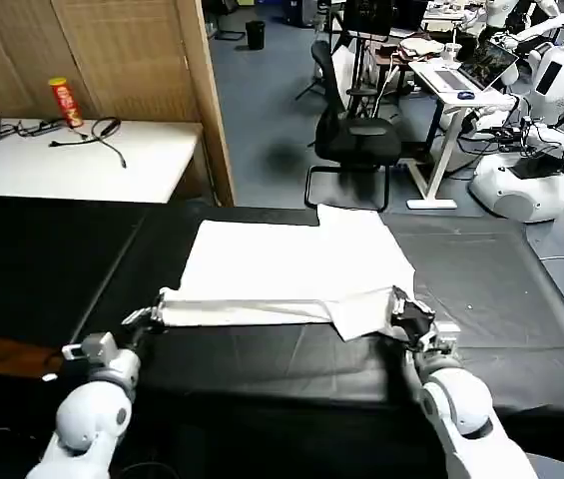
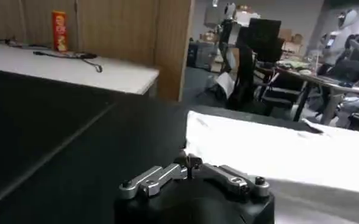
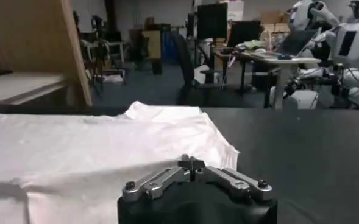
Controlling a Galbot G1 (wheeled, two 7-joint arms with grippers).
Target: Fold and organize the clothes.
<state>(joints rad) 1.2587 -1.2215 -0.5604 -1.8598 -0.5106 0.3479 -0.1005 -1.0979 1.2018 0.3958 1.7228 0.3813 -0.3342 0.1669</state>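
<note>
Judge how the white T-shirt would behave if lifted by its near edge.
The T-shirt is probably floppy: its near edge already lies folded and rumpled between the left gripper and right gripper. It looks thin and light, so it would likely drape and sag in the middle.

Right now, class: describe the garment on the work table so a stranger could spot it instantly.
On the black-covered table in front of the robot lies a white T-shirt, spread flat with its near edge folded over. It is the only pale cloth on that dark surface, between the left gripper and right gripper.

White rounded arms (image 1: 92,414) — silver linkage grippers, black screws, black mounts.
</note>
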